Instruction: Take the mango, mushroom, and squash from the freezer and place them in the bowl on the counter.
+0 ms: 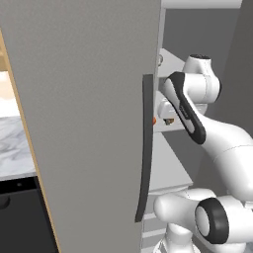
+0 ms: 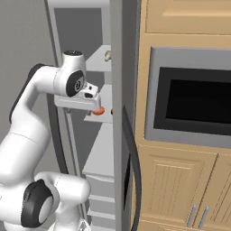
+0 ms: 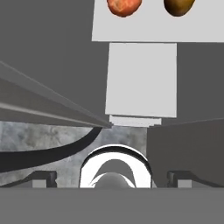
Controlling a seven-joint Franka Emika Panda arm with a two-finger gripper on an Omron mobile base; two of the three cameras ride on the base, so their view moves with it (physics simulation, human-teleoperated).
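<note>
Grey freezer (image 1: 89, 123) door edge flanks the wide-spread, empty hand (image 3: 112, 177) facing shelves.

A rendered kitchen: tall grey freezer (image 1: 89, 123) with pale shelves mid-frame, marble counter (image 1: 12, 148) at far left, built-in oven (image 2: 189, 101) among light wood cabinets (image 2: 180, 185) at right.

My gripper (image 2: 100, 104) is partly behind freezer door (image 2: 117, 135); fruit (image 3: 124, 6) and 2nd item (image 3: 179, 7) on shelf (image 3: 153, 26) are cut by top edge.
</note>
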